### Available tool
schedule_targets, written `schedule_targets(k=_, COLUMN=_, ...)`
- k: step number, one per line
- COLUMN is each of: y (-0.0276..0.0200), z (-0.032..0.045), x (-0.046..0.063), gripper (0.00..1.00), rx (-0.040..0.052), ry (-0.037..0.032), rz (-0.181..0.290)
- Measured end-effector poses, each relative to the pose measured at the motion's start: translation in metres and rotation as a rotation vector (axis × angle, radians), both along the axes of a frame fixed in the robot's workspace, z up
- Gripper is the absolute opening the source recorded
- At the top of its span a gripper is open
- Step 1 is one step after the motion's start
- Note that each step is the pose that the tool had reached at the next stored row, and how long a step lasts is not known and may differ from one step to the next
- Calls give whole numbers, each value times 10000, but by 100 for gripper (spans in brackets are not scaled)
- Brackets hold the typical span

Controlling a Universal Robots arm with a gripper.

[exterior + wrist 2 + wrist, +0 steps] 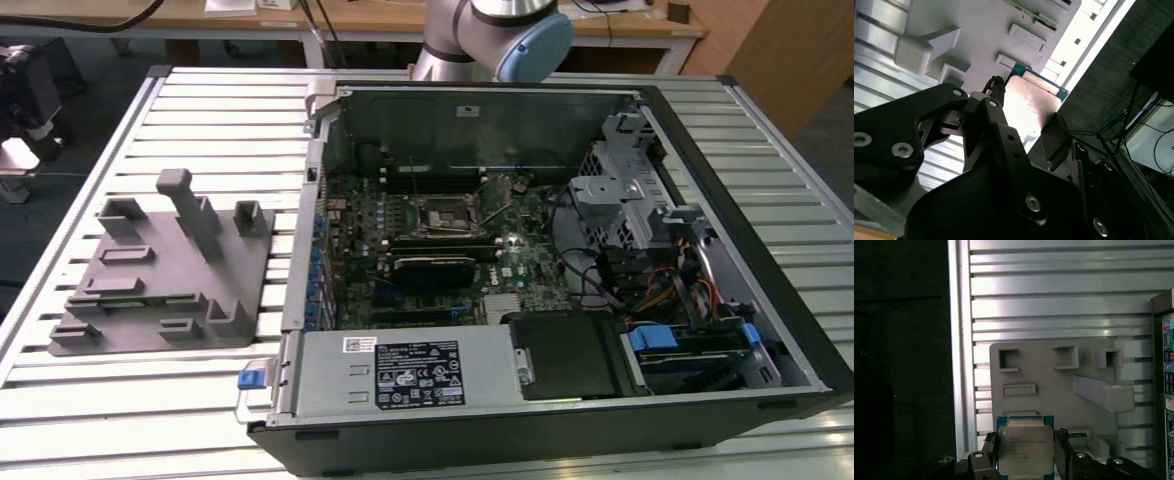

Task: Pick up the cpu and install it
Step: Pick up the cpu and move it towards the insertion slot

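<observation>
Jaws of the gripper (1026, 462) stand narrow in the first wrist view, pinching the cpu (1025, 447) by two opposite edges. That leaves its shiny metal top free and, as I judge it, keeps the grip off the delicate underside. Everything rests on a slatted metal table (174, 110). On it the computer case (467, 110) lies on its side with the panel off, so the motherboard (527, 255) faces upward and can be reached from above. The socket (445, 212) sits near the board's middle; I cannot tell whether its metal frame is open. Just beside the case, toward the exterior view's left, rests the grey fixture block (160, 270), whose posts and pockets look meant to park parts at known spots. In both wrist views the cpu sits between the black fingers (988, 457) and seems lifted off the block rather than seated in a pocket, so the pick looks done and the install not
</observation>
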State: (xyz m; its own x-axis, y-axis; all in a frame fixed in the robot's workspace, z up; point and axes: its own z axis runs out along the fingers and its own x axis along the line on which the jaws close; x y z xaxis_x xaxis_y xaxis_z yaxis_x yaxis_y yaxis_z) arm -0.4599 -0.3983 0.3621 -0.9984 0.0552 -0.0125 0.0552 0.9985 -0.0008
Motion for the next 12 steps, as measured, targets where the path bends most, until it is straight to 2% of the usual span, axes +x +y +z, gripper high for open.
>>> schedule_targets(k=12, y=4, z=231, x=0, gripper=54, rx=0, ry=1, rz=0)
